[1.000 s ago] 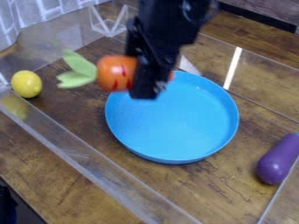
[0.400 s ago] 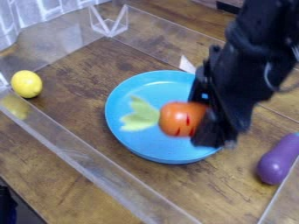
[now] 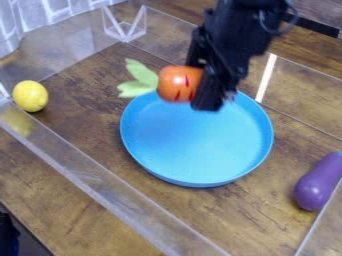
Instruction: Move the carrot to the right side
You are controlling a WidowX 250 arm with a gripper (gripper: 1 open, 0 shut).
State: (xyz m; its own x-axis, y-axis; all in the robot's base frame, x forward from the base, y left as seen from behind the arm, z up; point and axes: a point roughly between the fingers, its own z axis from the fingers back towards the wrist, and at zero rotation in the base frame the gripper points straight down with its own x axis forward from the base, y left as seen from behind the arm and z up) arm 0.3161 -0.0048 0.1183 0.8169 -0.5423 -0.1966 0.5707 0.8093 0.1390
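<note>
- The carrot (image 3: 177, 83) is being gripped by the gripper (image 3: 201, 88), whose dark fingers are being pressed against its orange body.
- The carrot is being held in the air over the upper left rim of the blue plate (image 3: 201, 150), with no contact between carrot and plate being shown.
- Its light green leafy top is being pointed to the left, away from the gripper, and its orange body is being kept against the black fingers.
- The gripper is being pointed mostly downward from the dark arm (image 3: 241, 30) entering at the top of the view.
- A yellow lemon (image 3: 30, 96) is lying on the wooden table (image 3: 80, 170) well to the left of the plate.
- A purple eggplant (image 3: 318, 183) is lying near the right edge, just beside the plate.
</note>
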